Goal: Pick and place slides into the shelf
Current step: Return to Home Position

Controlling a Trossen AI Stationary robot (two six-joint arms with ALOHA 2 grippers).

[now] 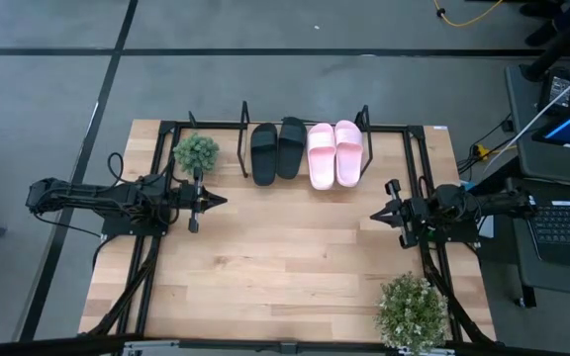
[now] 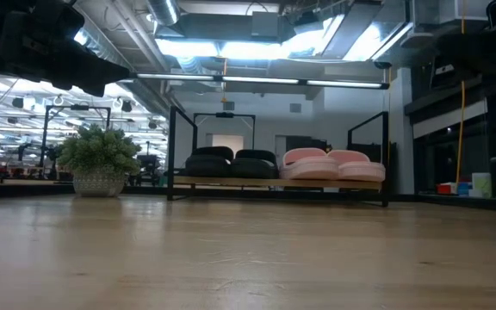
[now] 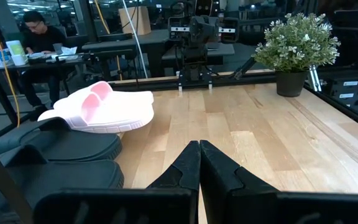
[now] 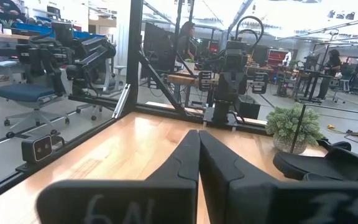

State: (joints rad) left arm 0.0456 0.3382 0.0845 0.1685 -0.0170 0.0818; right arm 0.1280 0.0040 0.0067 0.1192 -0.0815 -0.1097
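The dark two-finger left gripper [image 1: 218, 201] and right gripper [image 1: 376, 215] hover empty over the pale wooden table [image 1: 285, 272], fingers pressed together. Beyond, the matte black slides [image 1: 278, 150] and pale pink slides [image 1: 334, 153] sit side by side on the low black-wire shelf [image 2: 231, 182]. They are probably light, soft foam, best pinched at the wide strap.

Almost nothing written can be read here. The only marks stand on the right gripper [image 4: 199, 134], as the right wrist view shows it. On its dark body, just behind the fingers [image 4: 180, 160], there are pale characters [image 4: 107, 208] that look written by hand. The group on one side of the fingers looks like "6N", though it is blurred and I am not sure. The group on the other side of the fingers is cut by the picture's edge and cannot be read.
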